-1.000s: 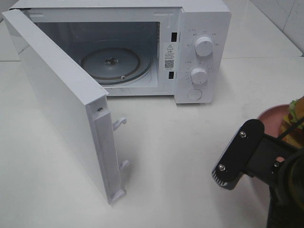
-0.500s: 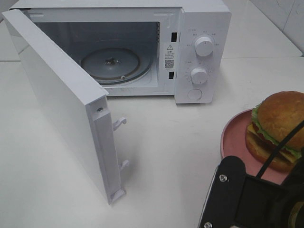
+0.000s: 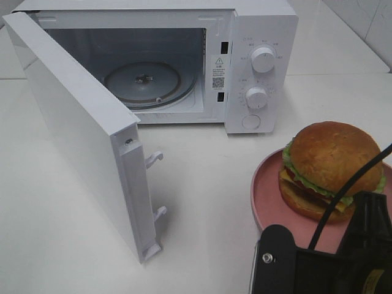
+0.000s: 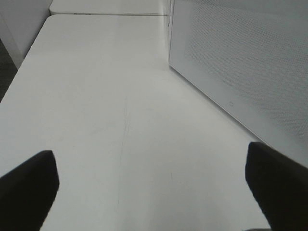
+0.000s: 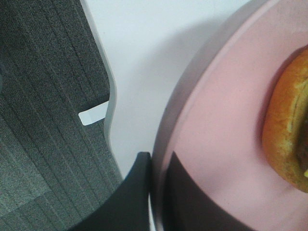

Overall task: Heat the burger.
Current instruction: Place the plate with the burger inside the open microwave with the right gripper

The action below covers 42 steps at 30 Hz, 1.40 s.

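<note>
Left gripper (image 4: 154,192) hangs with its jaws spread wide, one dark finger (image 4: 29,187) far out on each side and open space between the tips. Over on the right, the right gripper (image 5: 156,166) is clamped tight. Its two black fingers (image 5: 134,192) pinch the rim of the pink plate (image 5: 216,134), one outside the rim, the other on the inner face. From the high camera the right arm (image 3: 306,266) shows as a black wrist block behind those fingers.

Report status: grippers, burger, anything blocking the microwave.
Right gripper shut on pink plate rim; left gripper open, empty. Burger on plate, outside microwave. Door open, nothing seen blocking.
</note>
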{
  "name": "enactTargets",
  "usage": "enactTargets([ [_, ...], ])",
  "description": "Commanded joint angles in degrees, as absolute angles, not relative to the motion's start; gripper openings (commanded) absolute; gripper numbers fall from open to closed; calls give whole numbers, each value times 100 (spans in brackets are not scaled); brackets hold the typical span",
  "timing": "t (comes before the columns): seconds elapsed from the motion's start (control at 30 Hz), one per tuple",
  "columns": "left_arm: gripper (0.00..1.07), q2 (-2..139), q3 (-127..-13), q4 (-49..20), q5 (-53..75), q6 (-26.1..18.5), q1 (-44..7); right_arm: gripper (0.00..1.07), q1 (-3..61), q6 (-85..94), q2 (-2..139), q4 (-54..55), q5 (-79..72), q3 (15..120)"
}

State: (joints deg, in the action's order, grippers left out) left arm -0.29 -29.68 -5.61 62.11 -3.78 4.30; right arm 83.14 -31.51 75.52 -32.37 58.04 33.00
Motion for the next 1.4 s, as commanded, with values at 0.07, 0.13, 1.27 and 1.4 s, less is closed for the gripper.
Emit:
enactTargets([
  [0.07, 98, -57, -2968, -567, 6142, -367, 435, 0, 8348, -2979, 7523, -3816, 5821, 3289],
  [0.13, 98, -57, -2968, -567, 6142, -367, 435, 0, 8348, -2979, 7523, -3959, 5775, 3289],
  [1.27, 98, -57, -2968, -567, 6142, -367, 435, 0, 6303, -298, 7523, -4291, 3822, 3289],
  [1.4, 98, -57, -2968, -567, 6142, -367, 435, 0, 5970, 120, 7523, -4297, 3633, 3289],
])
